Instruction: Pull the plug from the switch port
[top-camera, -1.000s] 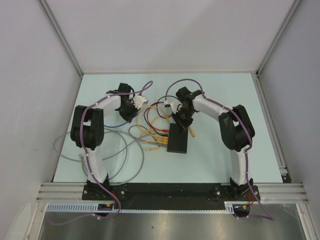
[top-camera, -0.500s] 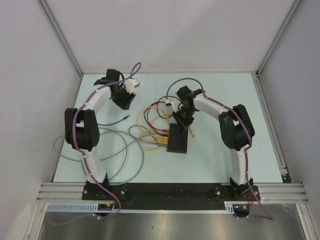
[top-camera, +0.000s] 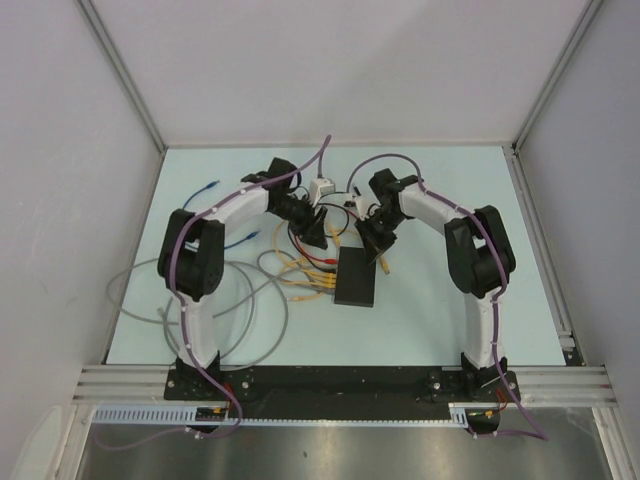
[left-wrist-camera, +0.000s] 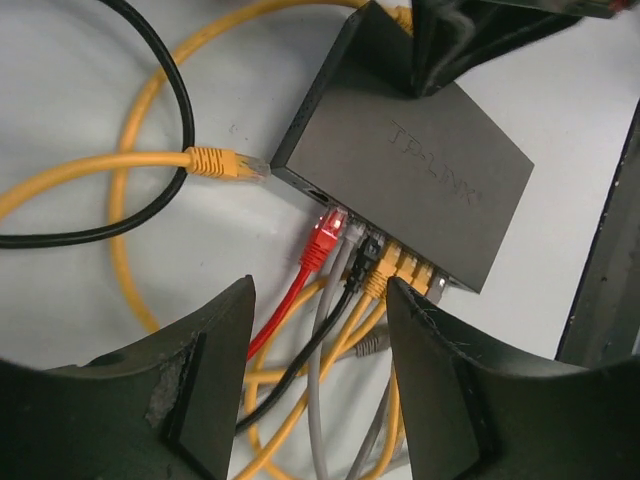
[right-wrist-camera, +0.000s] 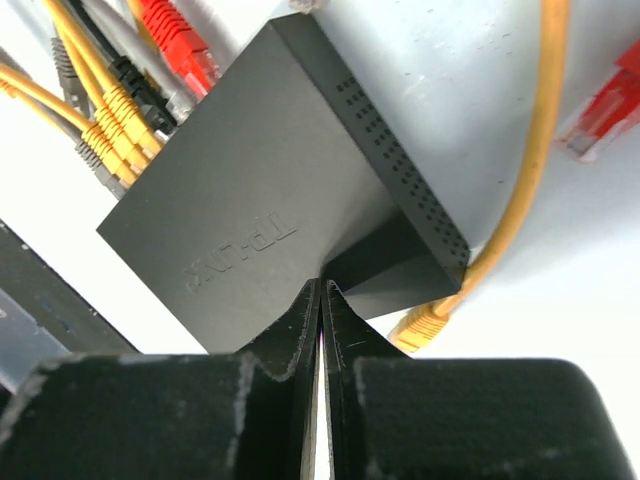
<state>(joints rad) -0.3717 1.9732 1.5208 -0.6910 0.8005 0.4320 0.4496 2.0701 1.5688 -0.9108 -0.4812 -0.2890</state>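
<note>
The switch (top-camera: 357, 277) is a flat black box near the table's middle. Along its left edge, a red plug (left-wrist-camera: 322, 238), a black plug (left-wrist-camera: 365, 262) and several yellow plugs (left-wrist-camera: 402, 265) sit in a row of ports. My left gripper (left-wrist-camera: 320, 300) hovers open above these cables, just left of the switch (left-wrist-camera: 410, 160), with nothing between its fingers. My right gripper (right-wrist-camera: 322, 287) is shut, its tips resting on the switch's top (right-wrist-camera: 260, 190) near the far end. In the top view the left gripper (top-camera: 318, 232) and right gripper (top-camera: 378, 245) flank the switch's far end.
A loose yellow plug (left-wrist-camera: 222, 163) lies unplugged beside the switch's corner. A blue cable (top-camera: 250, 237) and grey cable loops (top-camera: 200, 295) lie at the left. A loose red plug (right-wrist-camera: 605, 105) and another yellow plug (right-wrist-camera: 425, 325) lie behind the switch.
My left gripper has opened and swung from the far left back over the cables by the switch. The blue cable now lies free on the table. The right arm has barely moved.
</note>
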